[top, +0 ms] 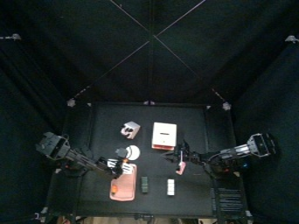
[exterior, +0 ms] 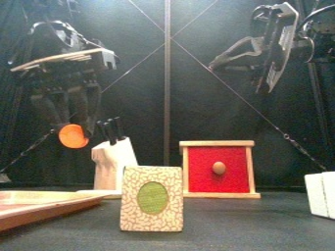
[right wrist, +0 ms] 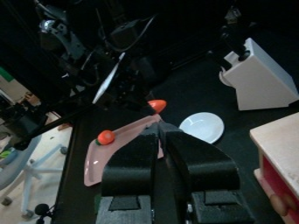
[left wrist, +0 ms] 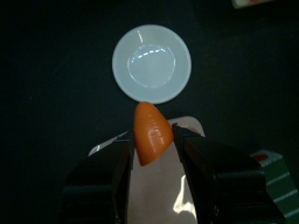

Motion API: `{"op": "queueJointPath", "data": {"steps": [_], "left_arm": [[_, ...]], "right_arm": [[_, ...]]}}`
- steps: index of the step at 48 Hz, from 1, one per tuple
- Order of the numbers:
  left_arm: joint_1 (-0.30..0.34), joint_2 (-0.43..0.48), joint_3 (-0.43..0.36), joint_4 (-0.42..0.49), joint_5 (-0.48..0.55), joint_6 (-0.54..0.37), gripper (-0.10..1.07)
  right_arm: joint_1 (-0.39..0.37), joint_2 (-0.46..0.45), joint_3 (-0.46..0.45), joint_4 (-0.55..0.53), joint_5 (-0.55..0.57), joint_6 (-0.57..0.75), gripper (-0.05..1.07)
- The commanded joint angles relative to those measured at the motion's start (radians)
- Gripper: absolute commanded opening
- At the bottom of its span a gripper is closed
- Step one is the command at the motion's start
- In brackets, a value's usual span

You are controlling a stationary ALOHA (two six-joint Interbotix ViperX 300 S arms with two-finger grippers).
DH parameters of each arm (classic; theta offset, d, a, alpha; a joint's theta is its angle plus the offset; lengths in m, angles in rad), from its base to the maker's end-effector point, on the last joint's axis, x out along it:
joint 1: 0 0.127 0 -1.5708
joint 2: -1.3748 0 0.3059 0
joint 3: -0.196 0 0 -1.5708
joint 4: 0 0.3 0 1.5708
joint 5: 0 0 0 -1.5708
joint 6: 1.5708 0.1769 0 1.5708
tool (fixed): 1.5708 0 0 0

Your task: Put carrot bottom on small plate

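Observation:
My left gripper (left wrist: 152, 147) is shut on the carrot bottom (left wrist: 151, 133), an orange cone-shaped piece. It holds the piece in the air near the edge of the small plate (left wrist: 152, 60), a round white disc. In the front view the carrot bottom (exterior: 73, 135) hangs under the left gripper (exterior: 74, 120), well above the table. In the top view the small plate (top: 132, 153) lies just right of the left gripper (top: 117, 163). My right gripper (right wrist: 163, 138) is shut and empty, raised at the right (exterior: 268, 64).
A salmon-pink board (right wrist: 117, 147) with another orange piece (right wrist: 105, 136) lies near the front left. A white knife block (exterior: 114, 163) stands behind it. A red-fronted wooden box (exterior: 218, 169), a patterned card with a green oval (exterior: 152, 199) and a white box stand mid-table.

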Motion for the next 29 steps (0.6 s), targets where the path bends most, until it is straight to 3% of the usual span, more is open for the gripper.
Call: {"op": "queueJointPath", "data": {"steps": [1, 17, 29], "left_arm": [[0.048, 0.003, -0.014, 0.020, -0.008, 0.009, 0.71], [0.170, 0.066, -0.005, 0.072, -0.117, 0.009, 0.71], [0.202, 0.110, -0.005, 0.078, -0.156, 0.008, 0.72]], "right_arm": [[0.000, -0.012, -0.005, -0.002, -0.009, -0.002, 0.51], [0.000, -0.014, 0.000, 0.000, -0.009, -0.002, 0.51], [0.000, -0.014, 0.003, 0.003, -0.009, -0.002, 0.51]]}}
